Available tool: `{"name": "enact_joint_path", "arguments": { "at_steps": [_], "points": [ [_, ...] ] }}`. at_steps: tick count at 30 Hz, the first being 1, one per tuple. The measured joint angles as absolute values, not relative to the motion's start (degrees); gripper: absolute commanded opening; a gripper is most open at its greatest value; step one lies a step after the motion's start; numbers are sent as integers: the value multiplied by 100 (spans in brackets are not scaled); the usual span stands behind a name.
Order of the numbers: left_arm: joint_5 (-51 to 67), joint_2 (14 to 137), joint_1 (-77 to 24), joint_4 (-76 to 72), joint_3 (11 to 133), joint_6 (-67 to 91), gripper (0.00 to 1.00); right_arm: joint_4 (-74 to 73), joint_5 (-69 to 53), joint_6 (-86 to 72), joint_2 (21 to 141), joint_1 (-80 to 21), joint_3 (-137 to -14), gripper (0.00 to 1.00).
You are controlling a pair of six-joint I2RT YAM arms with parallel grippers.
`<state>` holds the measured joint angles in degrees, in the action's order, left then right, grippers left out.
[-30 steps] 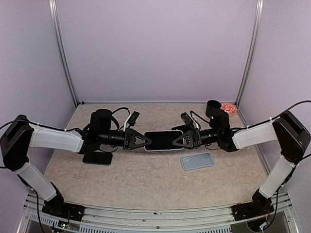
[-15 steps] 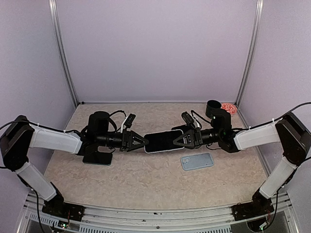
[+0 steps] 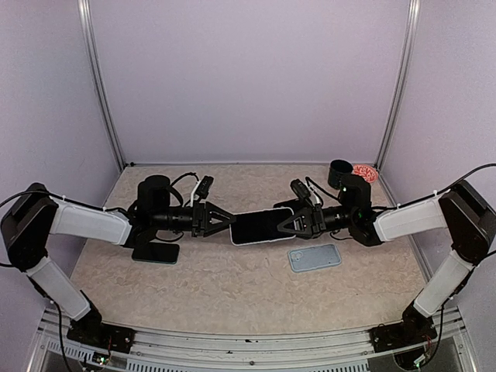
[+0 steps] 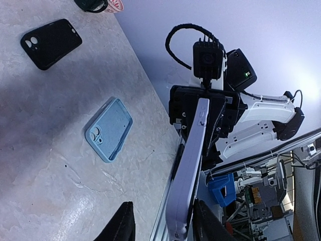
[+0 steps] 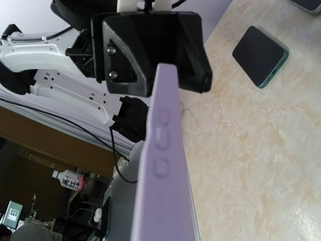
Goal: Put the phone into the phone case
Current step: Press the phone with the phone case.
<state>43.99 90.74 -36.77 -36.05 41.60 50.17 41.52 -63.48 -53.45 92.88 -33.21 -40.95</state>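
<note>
While right pincer (image 3: pixel 285 225) grips phone (image 3: pixel 260 226) | phones 2 | blue case (image 3: pixel 314 257), black case (image 4: pixel 51 42)

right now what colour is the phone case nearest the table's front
Light blue phone case, clearest in left wrist view.

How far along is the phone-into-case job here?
Looks done: the phone sits in a lavender case. In hand: the right claw grips it above the table, the left claw open around its other end. Left: perhaps only setting it down.
</note>
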Motion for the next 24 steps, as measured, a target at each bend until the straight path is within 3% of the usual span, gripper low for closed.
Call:
{"name": "enact_joint_path", "arguments": {
  "at_steps": [7,14,23,24],
  "points": [
    [4425,9120,-3686,-3489,4248,4912,26,4141,-6344,-5360,9349,-3343,-4095,0],
    [4233,9142,-3736,-2954,4482,4495,0,4001,-6346,-5315,9539,-3398,-4119,0],
    [3852,9139,-3822,-2023,4803,3645,0,3533,-6333,-5166,9651,-3356,-4254,0],
    [3822,9139,-3824,-1973,4821,3597,5,3498,-6333,-5148,9655,-3347,-4270,0]
  ]
}}
